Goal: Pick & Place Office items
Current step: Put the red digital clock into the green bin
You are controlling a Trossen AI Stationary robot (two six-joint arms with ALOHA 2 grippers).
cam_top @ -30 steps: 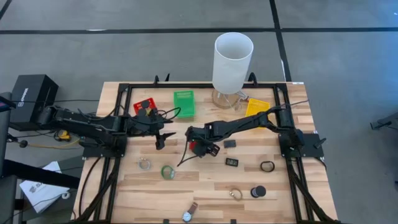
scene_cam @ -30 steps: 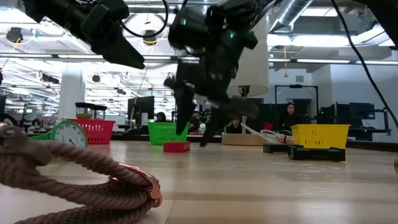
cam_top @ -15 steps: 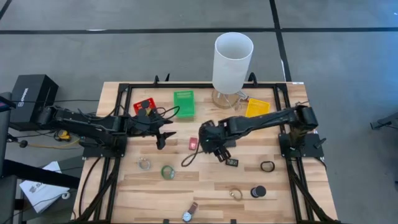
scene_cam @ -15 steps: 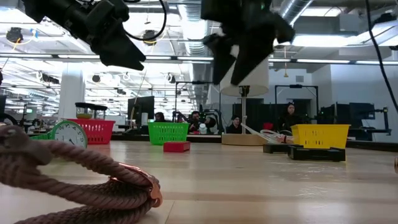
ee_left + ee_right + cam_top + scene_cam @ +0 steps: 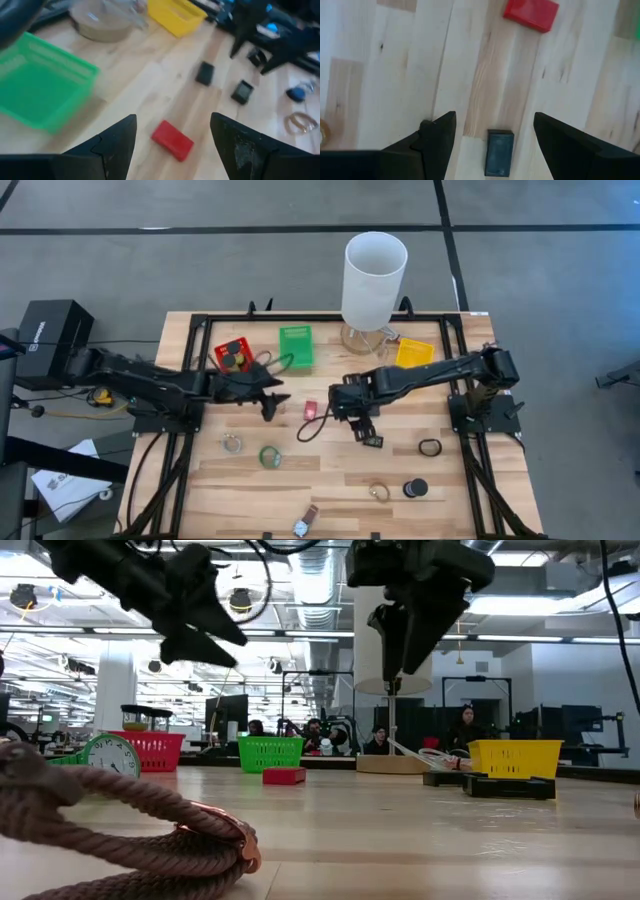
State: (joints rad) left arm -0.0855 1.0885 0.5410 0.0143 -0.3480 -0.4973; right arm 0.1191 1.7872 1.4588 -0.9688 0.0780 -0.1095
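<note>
Nearest the low camera: a coil of brown rope (image 5: 120, 825) lying on the wooden surface (image 5: 330, 480), with a small white clock face (image 5: 111, 755) behind it. From overhead the near edge holds a wristwatch (image 5: 303, 523), a ring (image 5: 379, 492) and a black cylinder (image 5: 415, 488) standing just beside the ring.

Next row back: a silver band (image 5: 233, 444) at left, the green wristwatch just beside it, and a dark ring (image 5: 430, 447) over on the right side.

Mid-surface: the right gripper (image 5: 361, 418) hangs above the boards, fingers spread apart and holding nothing. Its wrist camera looks down on a small black block (image 5: 499, 152) lying flat between its two fingers (image 5: 436, 145), with the red block (image 5: 530, 13) farther on. Overhead, that black block (image 5: 372, 440) lies just past the gripper tips, and the red block (image 5: 311, 410) lies between the two grippers.

The left gripper (image 5: 272, 402) is also raised off the surface, fingers apart and empty, pointed toward the red block (image 5: 172, 139). Its wrist view shows two more small black blocks (image 5: 205, 73) beyond the red one.

Far row: red bin (image 5: 233, 355) with dark items inside, green bin (image 5: 295, 346), yellow bin (image 5: 414, 352), and the tall white cylinder (image 5: 374, 278) on its round base. In the low view, people sit in the room behind the bins.
</note>
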